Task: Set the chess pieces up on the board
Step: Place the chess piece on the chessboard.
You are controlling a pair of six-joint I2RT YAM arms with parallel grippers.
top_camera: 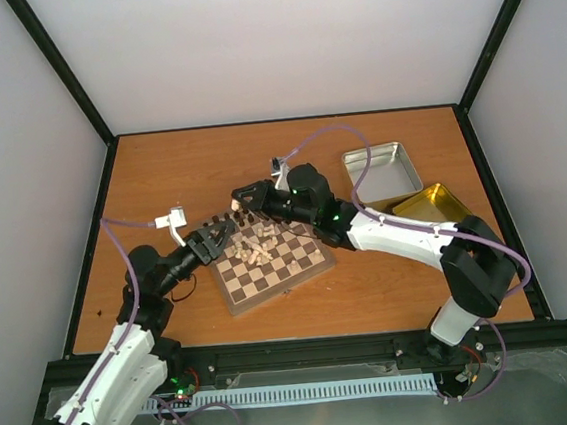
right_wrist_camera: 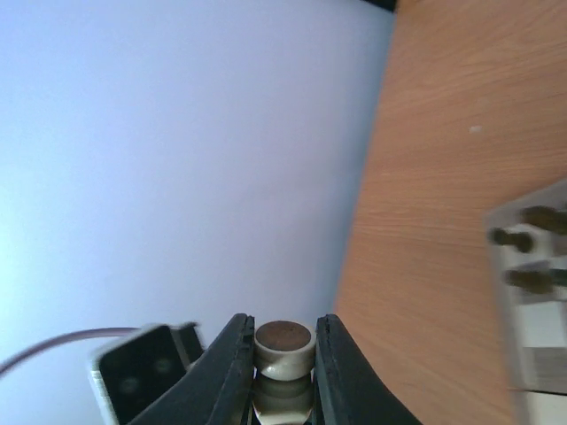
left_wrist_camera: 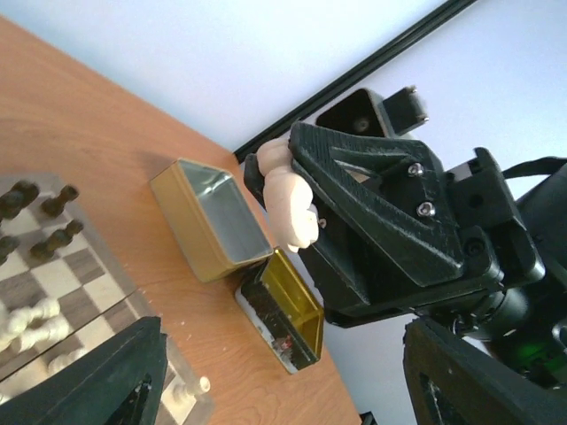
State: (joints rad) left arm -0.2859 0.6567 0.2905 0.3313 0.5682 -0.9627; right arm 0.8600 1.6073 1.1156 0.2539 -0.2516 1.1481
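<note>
Right wrist view: your right gripper is clenched on one cream chessman, its round base facing the camera.
You hold that chessman in the air near the far edge of the chessboard. Most other cream chess pieces lie heaped around the board's middle, beside standing dark chessmen. Your left gripper hangs at the board's far left corner, jaws apart and holding nothing.

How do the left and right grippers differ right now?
The left gripper has its fingers spread wide and empty; the right gripper is shut on a cream chess piece. The left gripper sits at the board's left edge; the right gripper hangs by its far side, near the dark pieces. Both are black two-finger grippers.
</note>
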